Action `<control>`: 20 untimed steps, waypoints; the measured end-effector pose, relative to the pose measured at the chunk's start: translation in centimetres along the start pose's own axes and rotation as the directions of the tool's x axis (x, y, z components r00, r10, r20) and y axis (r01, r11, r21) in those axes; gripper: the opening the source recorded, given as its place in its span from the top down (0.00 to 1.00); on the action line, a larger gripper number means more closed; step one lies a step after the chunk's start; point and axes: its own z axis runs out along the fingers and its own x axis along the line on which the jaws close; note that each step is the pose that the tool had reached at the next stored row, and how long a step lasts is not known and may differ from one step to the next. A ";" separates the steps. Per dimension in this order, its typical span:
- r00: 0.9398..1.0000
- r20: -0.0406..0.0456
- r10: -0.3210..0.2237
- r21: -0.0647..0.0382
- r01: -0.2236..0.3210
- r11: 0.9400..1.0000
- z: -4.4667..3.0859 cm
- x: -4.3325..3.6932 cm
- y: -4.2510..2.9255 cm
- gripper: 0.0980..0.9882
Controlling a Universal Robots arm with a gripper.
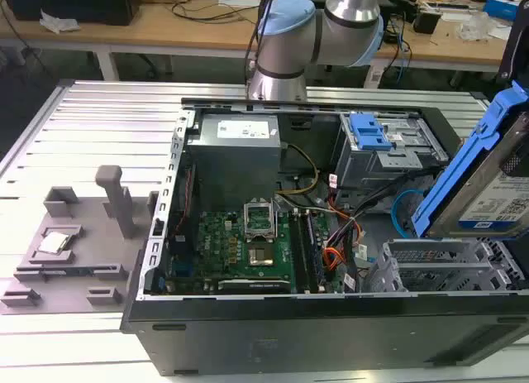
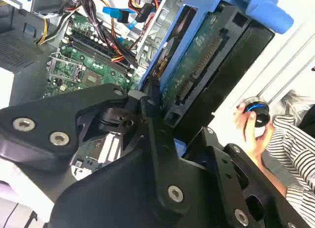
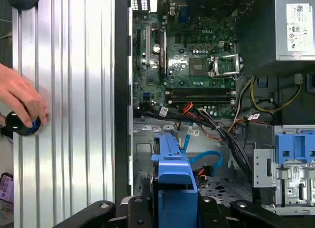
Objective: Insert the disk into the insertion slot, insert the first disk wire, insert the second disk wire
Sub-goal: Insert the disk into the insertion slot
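In the exterior view, an open case (image 1: pixel 248 342) is seen lying on a ribbed metal table (image 1: pixel 99 118), with the arm (image 1: pixel 289 44) standing behind the case's far edge. The disk (image 1: pixel 496 201) is held tilted in the air over the case's end at the exterior view's right. Its blue carrier is turned up and towards the case's middle. The slot (image 1: pixel 430 263) is set in the case's near corner on that side, just below the disk and apart from it. A cage (image 1: pixel 388 147) with a blue latch is fixed at the far corner, and the motherboard (image 1: pixel 240 242) is laid along the near edge.

In the second wrist view, the disk (image 2: pixel 206 65) is shown from its circuit-board side. It is pinched at its edges by the gripper (image 2: pixel 179 124), whose black fingers (image 2: pixel 147 114) are pressed against the blue carrier. Beyond the disk, a black knob (image 2: pixel 257 111) is touched by a person's hand (image 2: pixel 251 132).

In the first wrist view, the blue carrier of the disk (image 3: pixel 172 159) is gripped between the fingers of the gripper (image 3: pixel 174 211), over the case's floor. A blue cable (image 3: pixel 206 161) is seen just beside it. The hand (image 3: pixel 22 97) is rested on the knob (image 3: pixel 22 124) at the table's (image 3: pixel 74 90) edge.
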 end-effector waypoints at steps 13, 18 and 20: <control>1.000 0.000 0.000 -0.001 0.000 1.000 3.16 -0.01 -0.11 0.70; 1.000 0.003 0.011 -0.001 -0.011 1.000 3.72 -0.09 -0.18 0.70; 1.000 0.003 0.016 -0.001 -0.016 1.000 4.10 -0.19 -0.24 0.70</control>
